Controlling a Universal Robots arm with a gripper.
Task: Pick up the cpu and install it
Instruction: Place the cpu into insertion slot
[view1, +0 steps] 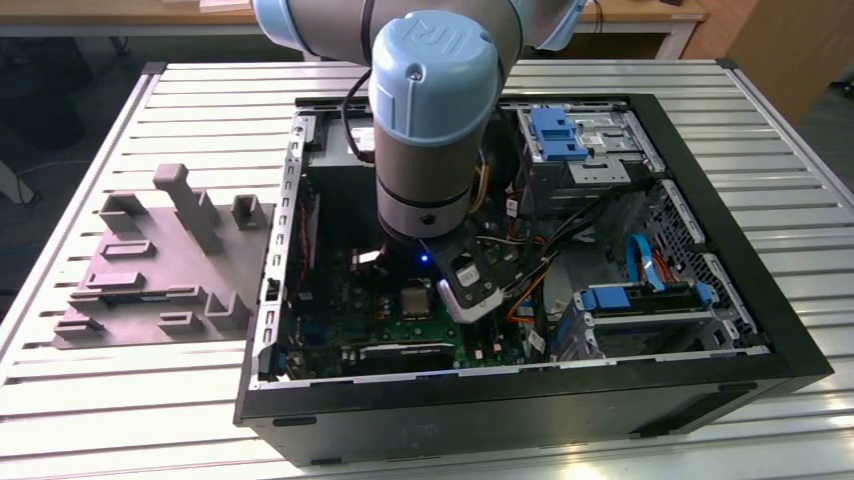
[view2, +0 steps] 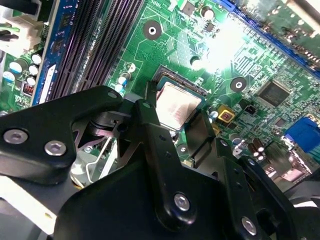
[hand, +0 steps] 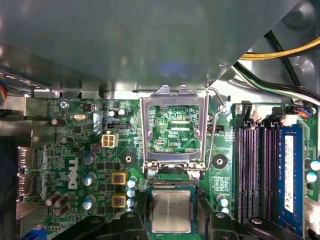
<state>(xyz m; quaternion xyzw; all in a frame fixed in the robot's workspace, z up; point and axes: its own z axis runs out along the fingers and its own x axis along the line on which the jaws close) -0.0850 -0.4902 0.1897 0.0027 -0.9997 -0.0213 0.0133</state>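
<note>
Black fingers (hand: 142, 214) of the gripper (view2: 175, 117) clamp the cpu (hand: 171, 211) by two opposite edges, holding it flat at the socket of the green motherboard (hand: 90, 150). Just beyond, the socket's metal load frame (hand: 174, 131) is swung open. Memory slots (hand: 252, 170) run alongside, inside the open computer case (view1: 534, 410) on the slatted table (view1: 120, 400).

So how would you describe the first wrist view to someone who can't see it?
The cpu, a silver-topped square chip, sits gripped in the black gripper over a green circuit board. Just beyond it the socket's metal frame stands flipped open; memory slots run alongside.
</note>
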